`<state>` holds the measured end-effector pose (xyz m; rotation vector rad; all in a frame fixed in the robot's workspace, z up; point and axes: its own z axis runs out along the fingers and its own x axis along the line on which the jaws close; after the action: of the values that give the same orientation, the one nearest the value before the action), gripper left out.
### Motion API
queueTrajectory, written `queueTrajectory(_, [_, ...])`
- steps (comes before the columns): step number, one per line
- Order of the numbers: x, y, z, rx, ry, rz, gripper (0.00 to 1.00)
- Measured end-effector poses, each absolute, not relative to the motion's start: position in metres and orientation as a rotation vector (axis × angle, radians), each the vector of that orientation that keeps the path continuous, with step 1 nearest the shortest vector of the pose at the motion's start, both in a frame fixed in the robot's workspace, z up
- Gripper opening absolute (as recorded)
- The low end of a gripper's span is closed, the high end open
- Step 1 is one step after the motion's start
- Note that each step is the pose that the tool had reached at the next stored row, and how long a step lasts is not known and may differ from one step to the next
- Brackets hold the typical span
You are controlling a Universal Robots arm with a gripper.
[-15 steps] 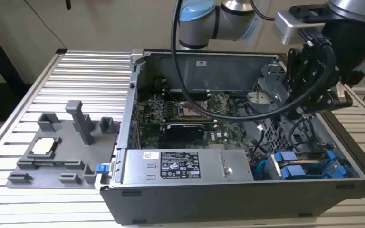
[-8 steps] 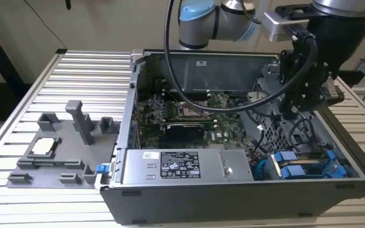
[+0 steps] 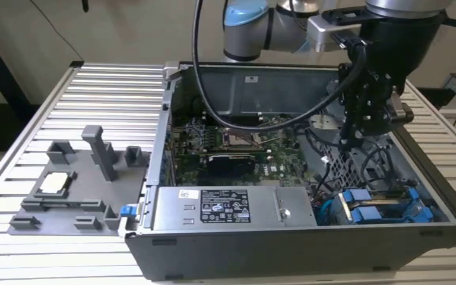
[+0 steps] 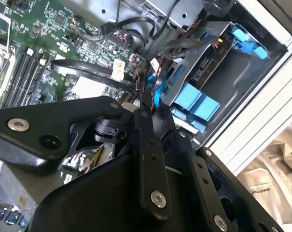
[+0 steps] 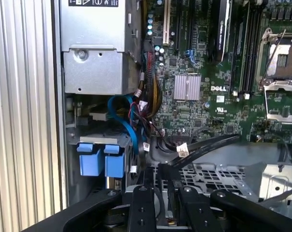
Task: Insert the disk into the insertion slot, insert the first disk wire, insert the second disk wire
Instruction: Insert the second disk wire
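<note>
Open case [image 3: 291,249] on slatted table [image 3: 101,83], disk [image 3: 363,205] seated in slot [image 3: 422,211], gripper [image 5: 160,170] part open over perforated cage [image 5: 218,176], tangled cables [image 5: 141,108] beside disk

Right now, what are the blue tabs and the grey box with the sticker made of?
The blue tabs look like plastic: bright even colour, smooth moulded faces, a soft sheen. The grey box is probably sheet metal: dull silver, folded edges, a screw in it.

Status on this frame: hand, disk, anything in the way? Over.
Hand inside case, over perforated cage. Disk sitting in blue-trimmed slot. Loose cables bunched between hand and disk.
</note>
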<state>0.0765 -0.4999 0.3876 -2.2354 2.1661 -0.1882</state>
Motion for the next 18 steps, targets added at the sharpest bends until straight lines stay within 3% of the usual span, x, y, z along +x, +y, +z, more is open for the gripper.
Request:
queueTrajectory(10, [0.063,-0.49,0.383,-2.245,2.171,-0.326,0.27])
queueTrajectory(18, [0.052,-0.482,0.376,-2.208,2.14,-0.397,0.27])
